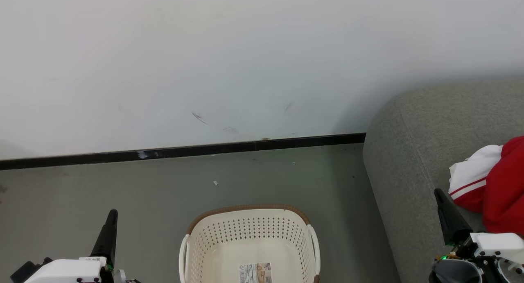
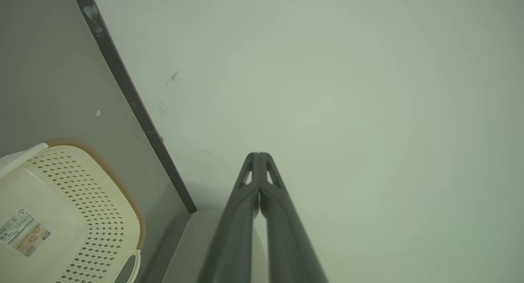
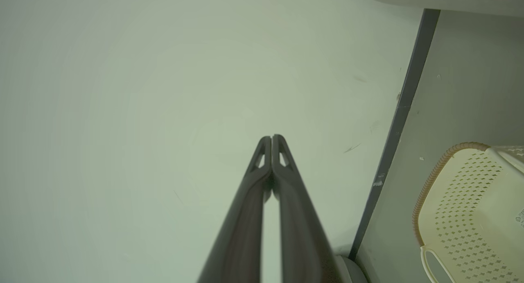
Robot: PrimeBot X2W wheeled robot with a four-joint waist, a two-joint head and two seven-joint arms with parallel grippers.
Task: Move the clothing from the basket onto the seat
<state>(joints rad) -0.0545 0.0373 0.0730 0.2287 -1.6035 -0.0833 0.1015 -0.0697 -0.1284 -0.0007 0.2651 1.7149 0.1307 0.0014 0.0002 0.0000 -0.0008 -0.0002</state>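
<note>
At lower left of the head view, left end effector (image 1: 111, 214) closed and holding nothing, its dark fingers pointing up toward the wall (image 1: 245, 62). Confirmed from the left wrist: fingertips (image 2: 264, 157) pressed together against pale wall. At lower right, right end effector (image 1: 438, 193) likewise closed and holding nothing, hanging over the front of the seat (image 1: 409, 152) and just beside the clothing (image 1: 499, 180), contact hard to judge; tips (image 3: 278, 139) meeting in the right wrist view too. Between the two arms, on the grey floor (image 1: 102, 184), basket (image 1: 245, 208) standing upright, mouth open toward the camera, brown-rimmed rounded end facing the black skirting (image 1: 184, 151), white handles (image 1: 313, 242) at left and right. Near half cut off by the bottom edge, so long axis not readable. Nothing inside but the paper label (image 1: 256, 272) on its bottom, print too small to read. Well apart from the basket, clothing bunched on the seat cushion at far right: white part with a red stripe toward the seat's rounded arm, red bulk toward the frame edge and cut off there. Number of garments, their lie and any lettering impossible to make out. Seat itself also cropped at right and below.
</note>
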